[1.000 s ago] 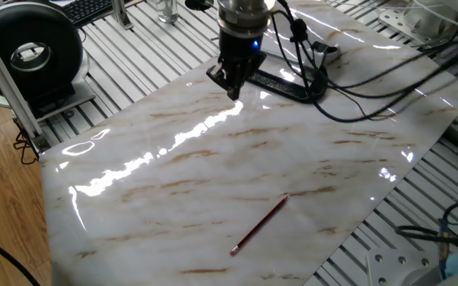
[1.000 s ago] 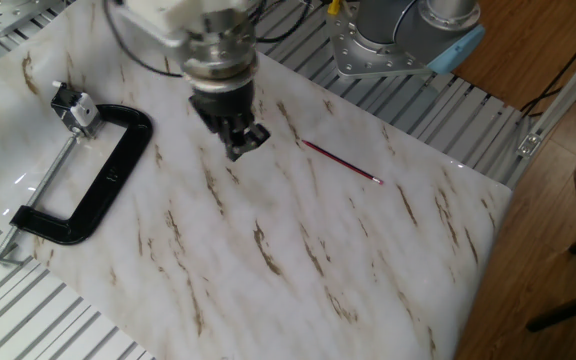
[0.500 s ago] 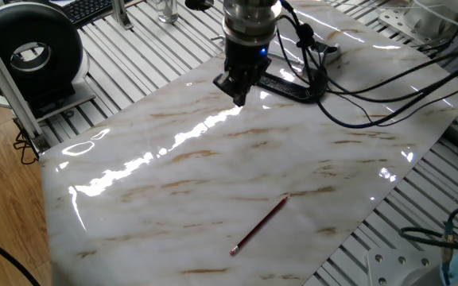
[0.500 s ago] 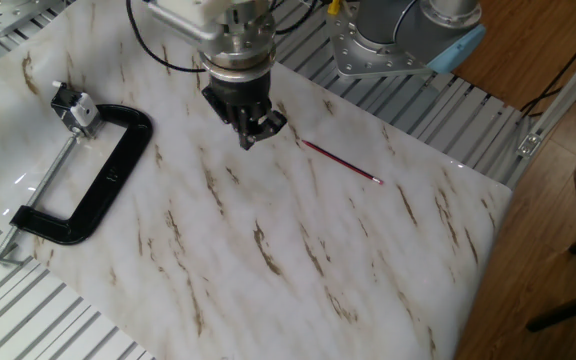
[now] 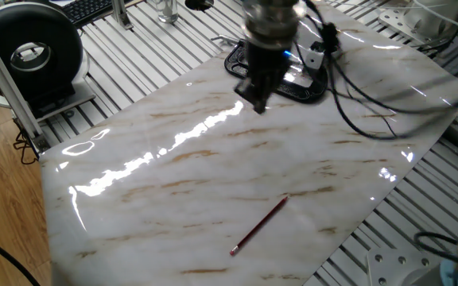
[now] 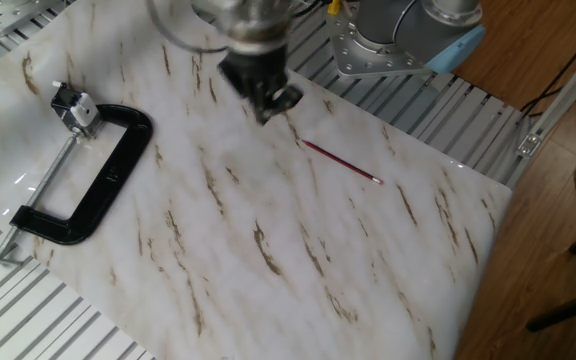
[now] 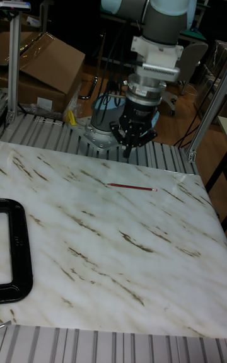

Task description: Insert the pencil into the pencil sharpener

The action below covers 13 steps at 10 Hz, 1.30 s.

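Note:
The dark red pencil (image 5: 258,226) (image 6: 341,161) (image 7: 131,186) lies flat on the marble tabletop (image 5: 173,191), with its pale end towards the table's edge. My gripper (image 5: 257,103) (image 6: 268,108) (image 7: 128,149) hangs above the marble, a short way from the pencil's red end. Its fingers are together and hold nothing. A small grey and black block (image 6: 76,108), which looks like the pencil sharpener, sits held in the jaw of a black C-clamp (image 6: 108,180) (image 5: 300,86) at the far side of the table from the pencil.
The robot base (image 6: 398,40) stands on the slatted frame just past the pencil. Black cables (image 5: 388,87) trail over the marble behind the gripper. A round black device (image 5: 30,52) sits off the table's corner. A cardboard box (image 7: 44,67) lies on the floor.
The gripper has travelled across the marble away from the clamp and towards the pencil's red end, and it shows motion blur now. The pencil and clamp have not moved.

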Tool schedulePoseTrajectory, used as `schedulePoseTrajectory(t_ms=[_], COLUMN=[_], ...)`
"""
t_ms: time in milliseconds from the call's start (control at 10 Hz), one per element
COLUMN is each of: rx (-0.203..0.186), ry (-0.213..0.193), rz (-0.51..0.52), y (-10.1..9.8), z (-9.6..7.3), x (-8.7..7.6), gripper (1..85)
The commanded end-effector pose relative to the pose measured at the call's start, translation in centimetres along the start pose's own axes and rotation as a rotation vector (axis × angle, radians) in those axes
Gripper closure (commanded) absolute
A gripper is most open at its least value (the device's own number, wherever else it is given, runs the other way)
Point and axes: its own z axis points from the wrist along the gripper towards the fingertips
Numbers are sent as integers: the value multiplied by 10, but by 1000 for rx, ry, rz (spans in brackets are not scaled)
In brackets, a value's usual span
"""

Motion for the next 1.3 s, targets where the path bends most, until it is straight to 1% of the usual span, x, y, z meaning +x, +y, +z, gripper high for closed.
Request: schedulePoseTrajectory(t_ms=[0,100,200,300,400,500,600,700,800,900,1000,1100,1200], rx=[-55,-53,-47,-35,-39,-47,-46,-47,-35,-16,26,39,25], ry=[-53,-71,-66,-74,-89,-96,-93,-87,-77,-61,-52,-32,-15], rz=[17,21,21,30,22,-4,-29,-46,-56,-54,-60,-83,-62], y=[36,43,42,38,39,42,42,42,39,34,23,20,23], z=[8,14,14,14,14,14,14,14,14,15,15,15,15], x=[39,38,39,37,33,32,33,34,37,41,43,48,53], gripper=[847,847,847,847,847,847,847,847,847,847,847,847,847])
